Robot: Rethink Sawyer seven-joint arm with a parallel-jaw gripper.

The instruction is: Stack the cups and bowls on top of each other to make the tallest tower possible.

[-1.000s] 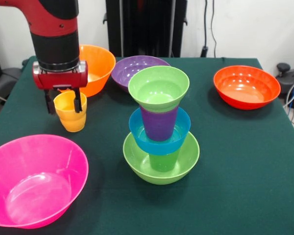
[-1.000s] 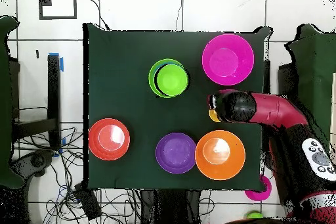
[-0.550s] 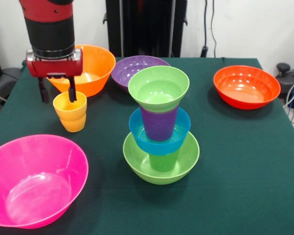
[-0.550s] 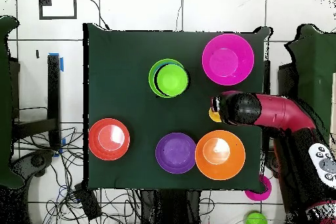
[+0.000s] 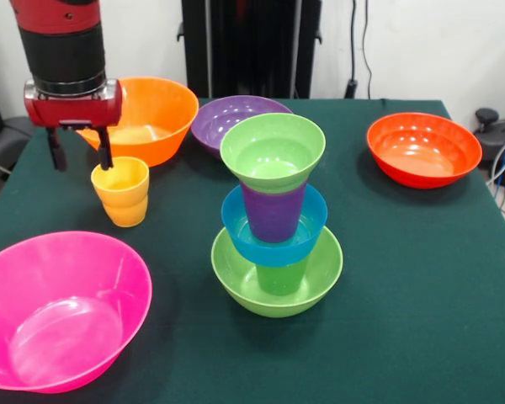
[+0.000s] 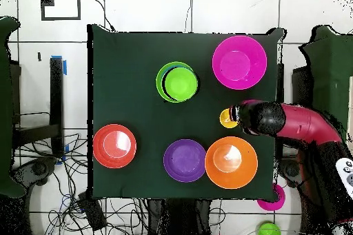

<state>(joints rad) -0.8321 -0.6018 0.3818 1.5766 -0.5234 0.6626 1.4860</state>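
Observation:
The tower (image 5: 274, 220) stands mid-table: a lime-green bowl (image 5: 316, 282) at the bottom, then a green cup (image 5: 282, 278), a blue bowl (image 5: 313, 225), a purple cup (image 5: 272, 212) and a small green bowl (image 5: 272, 151) on top. From overhead the tower (image 6: 179, 83) shows as green rings. A yellow-orange cup (image 5: 121, 192) stands upright on the cloth to its left, also seen from above as the yellow-orange cup (image 6: 227, 117). My gripper (image 5: 81, 156) hangs open and empty, up and to the left of that cup, clear of its rim.
A large pink bowl (image 5: 59, 307) sits at the near left. An orange bowl (image 5: 151, 118) lies just behind the gripper, a purple bowl (image 5: 231, 118) beside it, and a red-orange bowl (image 5: 422, 147) at the far right. The dark green table (image 5: 421, 278) ends close to the gripper's left.
My gripper has risen off the yellow-orange cup and drawn away to the left. The cup stays standing where it was. The tower has not moved.

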